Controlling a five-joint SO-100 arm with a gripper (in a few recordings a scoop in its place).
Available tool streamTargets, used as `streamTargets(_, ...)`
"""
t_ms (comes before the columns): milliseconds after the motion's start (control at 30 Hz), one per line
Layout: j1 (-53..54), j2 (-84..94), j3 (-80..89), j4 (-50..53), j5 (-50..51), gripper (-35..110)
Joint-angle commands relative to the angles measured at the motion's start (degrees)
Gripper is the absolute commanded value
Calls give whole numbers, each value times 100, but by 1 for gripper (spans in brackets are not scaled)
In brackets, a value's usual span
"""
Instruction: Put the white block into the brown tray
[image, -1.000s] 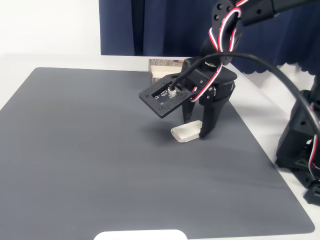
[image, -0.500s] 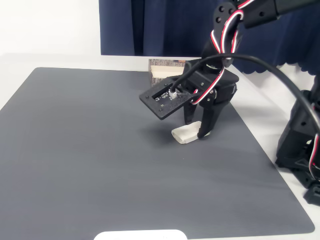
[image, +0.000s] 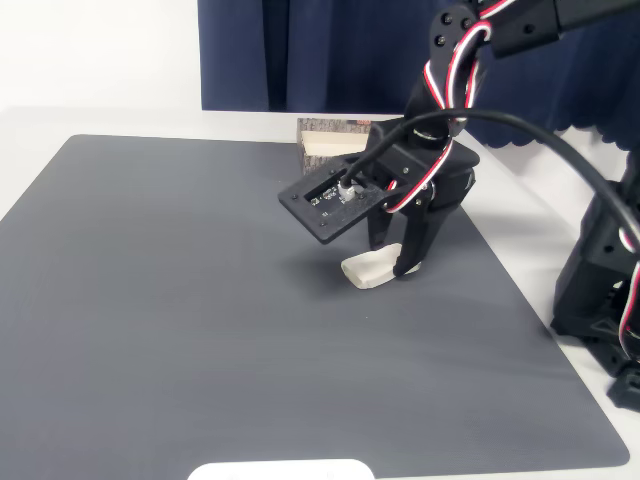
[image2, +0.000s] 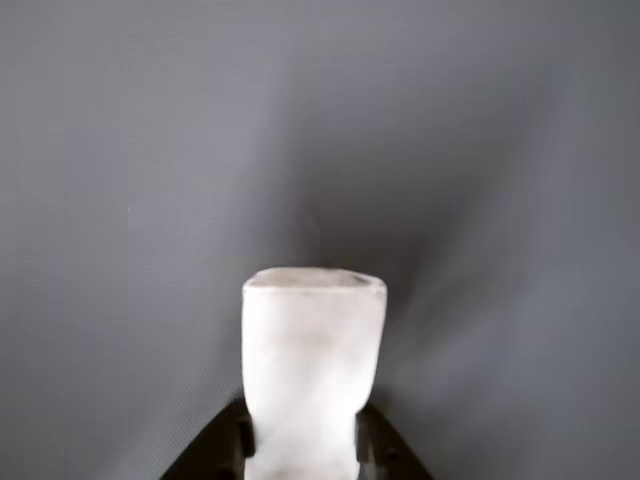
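The white block (image: 368, 268) shows low against the dark grey mat (image: 180, 300), at the right of centre in the fixed view. My black gripper (image: 392, 260) stands over it, shut on the block's right end, one finger on each side. In the wrist view the block (image2: 312, 370) stands out forward between the two fingertips (image2: 228, 452), which press on its sides. The brown tray (image: 326, 139) sits at the mat's far edge, just behind the gripper; the arm hides most of it. I cannot tell whether the block is off the mat.
The mat covers a white table (image: 60, 120), with a dark blue curtain (image: 300, 50) behind. The arm's black base (image: 600, 290) stands off the mat's right edge. A white rounded thing (image: 280, 470) shows at the bottom edge. The mat's left half is bare.
The fingers have closed in from a wide stance onto the white block. The gripper and the block have barely moved.
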Motion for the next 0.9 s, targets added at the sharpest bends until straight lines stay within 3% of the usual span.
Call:
streamTargets(0, -299, 281, -79, -62, 70, 0)
streamTargets(233, -123, 870, -167, -26, 949, 0)
streamTargets(533, 1011, 826, -1222, 176, 949, 0)
streamTargets(867, 2426, -896, -3911, 1521, 299, 0)
